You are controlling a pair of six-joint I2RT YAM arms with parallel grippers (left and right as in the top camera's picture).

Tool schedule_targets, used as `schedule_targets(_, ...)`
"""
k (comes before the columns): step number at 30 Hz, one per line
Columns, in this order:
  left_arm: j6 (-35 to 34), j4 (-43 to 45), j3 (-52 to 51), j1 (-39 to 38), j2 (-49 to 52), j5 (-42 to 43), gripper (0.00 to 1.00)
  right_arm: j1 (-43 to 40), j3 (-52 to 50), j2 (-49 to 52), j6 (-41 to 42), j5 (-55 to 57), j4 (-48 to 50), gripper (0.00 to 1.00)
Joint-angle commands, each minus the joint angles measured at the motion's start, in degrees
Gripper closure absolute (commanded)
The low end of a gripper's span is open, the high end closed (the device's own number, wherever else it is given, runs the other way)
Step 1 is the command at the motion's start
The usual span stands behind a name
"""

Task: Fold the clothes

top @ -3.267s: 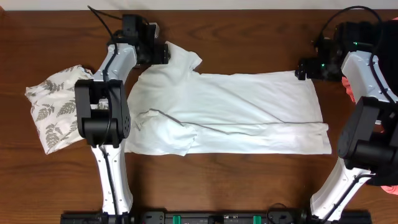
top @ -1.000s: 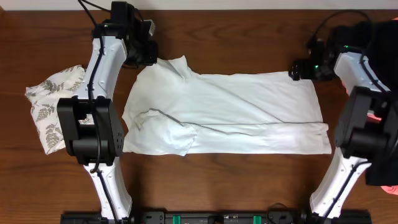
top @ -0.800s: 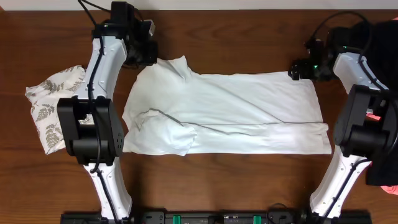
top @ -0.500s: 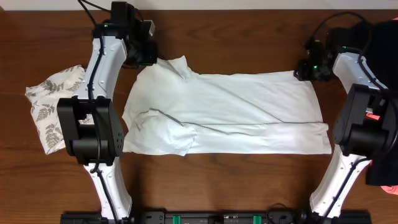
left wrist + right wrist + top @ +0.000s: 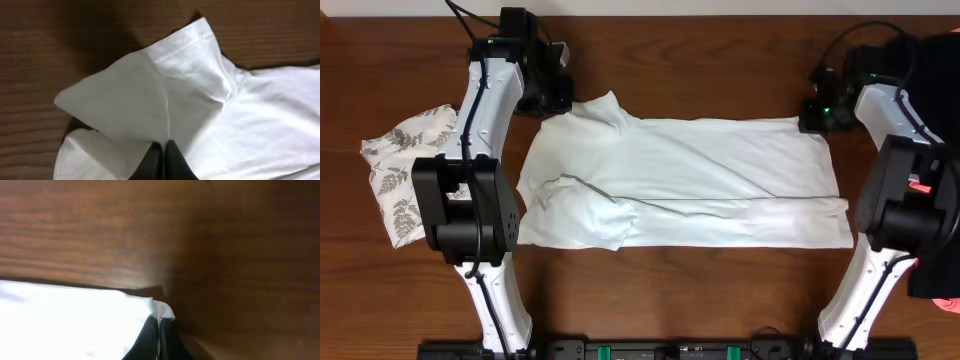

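The clothes here are chiefly a white T-shirt [image 5: 690,180], spread flat across the middle of the table with its lower edge folded up. My left gripper [image 5: 558,100] is at its far left sleeve, shut on the cloth. In the left wrist view the closed fingertips [image 5: 161,145] pinch the white fabric [image 5: 150,95], which rises in a peak. My right gripper [image 5: 812,118] is at the far right corner of the hem. In the right wrist view it [image 5: 156,321] is shut on that small white corner [image 5: 165,311].
A crumpled leaf-print garment [image 5: 405,175] lies left of the left arm. Dark and coral-pink cloth [image 5: 949,303] shows at the right edge behind the right arm. The bare wooden table [image 5: 720,290] runs along the front.
The right gripper has closed onto the shirt's far right corner, after standing open beside it. The left gripper has also closed on the sleeve and lifted it.
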Motion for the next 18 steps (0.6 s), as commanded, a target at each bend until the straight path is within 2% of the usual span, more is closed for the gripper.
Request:
schedule_targets(1, -0.5, -0.9, -0.1, -0.1, -2.1, -0.4, 0.94, -0.3, 0.1, -5.0, 2.1, 4.4, -0.7, 0.99)
schedule_targets(8, -3.1, -5.3, 0.0, -0.1, -7.7, -0.2, 0.94, -0.5, 0.1, -9.4, 2.1, 4.4, -4.9, 0.99)
schedule_targets(18, -5.0, -13.6, -0.1, -0.1, -11.7, 1.7, 0.94, -0.5, 0.1, -10.4, 2.1, 4.4, -17.0, 0.99)
